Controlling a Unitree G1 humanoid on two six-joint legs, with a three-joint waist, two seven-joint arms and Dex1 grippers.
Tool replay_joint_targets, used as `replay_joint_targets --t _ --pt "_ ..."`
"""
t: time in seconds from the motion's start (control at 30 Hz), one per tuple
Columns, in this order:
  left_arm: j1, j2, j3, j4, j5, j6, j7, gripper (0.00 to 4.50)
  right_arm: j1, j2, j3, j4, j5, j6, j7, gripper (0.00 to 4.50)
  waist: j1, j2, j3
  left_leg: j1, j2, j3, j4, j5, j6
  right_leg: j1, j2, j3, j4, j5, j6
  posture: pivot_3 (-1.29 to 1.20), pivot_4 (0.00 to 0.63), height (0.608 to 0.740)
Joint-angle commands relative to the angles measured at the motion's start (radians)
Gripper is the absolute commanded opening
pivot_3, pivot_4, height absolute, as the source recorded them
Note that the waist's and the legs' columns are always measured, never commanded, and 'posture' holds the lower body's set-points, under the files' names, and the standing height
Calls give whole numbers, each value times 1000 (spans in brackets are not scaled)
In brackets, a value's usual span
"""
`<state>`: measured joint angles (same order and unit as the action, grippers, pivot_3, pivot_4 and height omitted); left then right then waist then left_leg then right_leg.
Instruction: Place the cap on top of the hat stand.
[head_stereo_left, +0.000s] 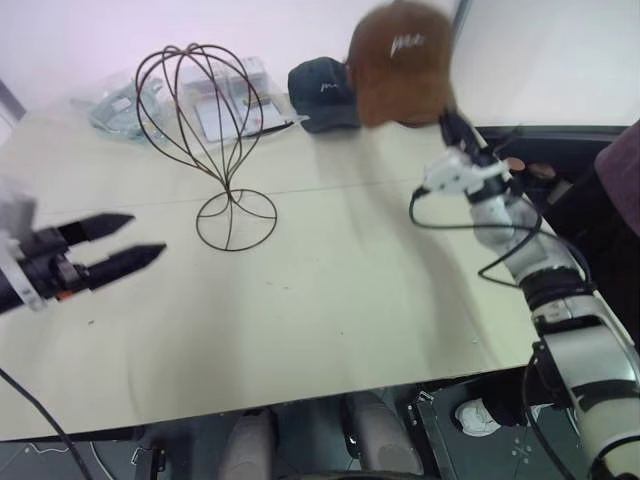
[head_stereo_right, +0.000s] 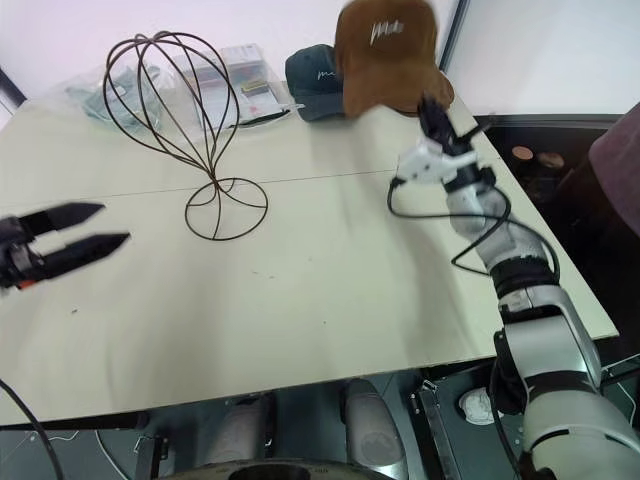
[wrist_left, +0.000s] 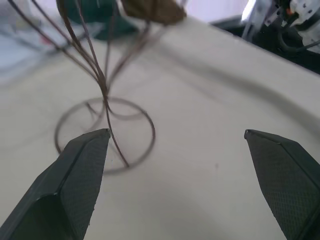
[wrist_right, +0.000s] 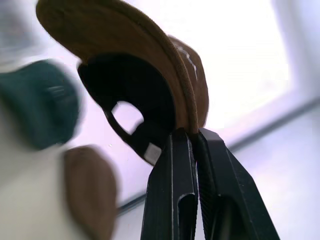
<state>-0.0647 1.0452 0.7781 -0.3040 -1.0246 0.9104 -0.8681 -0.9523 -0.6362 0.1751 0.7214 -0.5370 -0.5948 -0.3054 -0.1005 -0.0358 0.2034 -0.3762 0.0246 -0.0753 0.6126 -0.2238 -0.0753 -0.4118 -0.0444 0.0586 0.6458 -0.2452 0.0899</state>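
Worktop (head_stereo_left: 330, 300): pale, broad, carries the items below.

Hat stand (head_stereo_left: 205, 140): dark wire, balloon cage on a slim stem and round base, upright on the worktop toward my left, bare on top.

Cap (head_stereo_left: 400, 62): brown, white script on the front, raised clear of the worktop at the far right, well apart from the hat stand. My right claw (wrist_right: 192, 135) is clamped tight on its edge.

Dark blue-grey cap (head_stereo_left: 322, 92): resting on the worktop just behind the raised cap.

My left claw (head_stereo_right: 95, 228): fingers spread, holding nothing, hovering near the hat stand's base.
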Motion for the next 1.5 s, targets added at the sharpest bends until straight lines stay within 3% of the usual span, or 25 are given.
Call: replay_joint_targets --t 0.03,0.27,0.63,1.13,1.5 --pt "-62 45 65 52 -28 -3 -6 4500 -86 28 -57 -108 72 35 44 37 0 0 0 0 0 0 -1 0 0 0 0 0 0 0 -2 0 150 740" --pt "-105 117 113 143 24 -24 -55 4500 -139 206 -76 -414 247 226 248 37 0 1 0 -15 1 0 -1 0 1 -16 0 0 3 1 1 0 150 740" --pt "-103 125 180 175 72 -31 -84 4500 -56 428 -37 -824 296 552 382 37 21 1 0 -17 1 -1 -1 0 1 -17 -1 -3 3 0 -2 0 150 740" --pt "-137 77 122 180 92 -61 -59 4500 62 566 90 -900 197 638 399 37 29 1 0 -16 1 -1 -1 0 0 -17 0 -3 3 1 -4 0 150 740" --pt "-262 62 -24 226 103 -94 -26 4500 148 589 158 -913 129 652 424 37 30 1 0 -16 2 -1 -1 0 0 -17 0 -4 3 1 -3 0 150 740"
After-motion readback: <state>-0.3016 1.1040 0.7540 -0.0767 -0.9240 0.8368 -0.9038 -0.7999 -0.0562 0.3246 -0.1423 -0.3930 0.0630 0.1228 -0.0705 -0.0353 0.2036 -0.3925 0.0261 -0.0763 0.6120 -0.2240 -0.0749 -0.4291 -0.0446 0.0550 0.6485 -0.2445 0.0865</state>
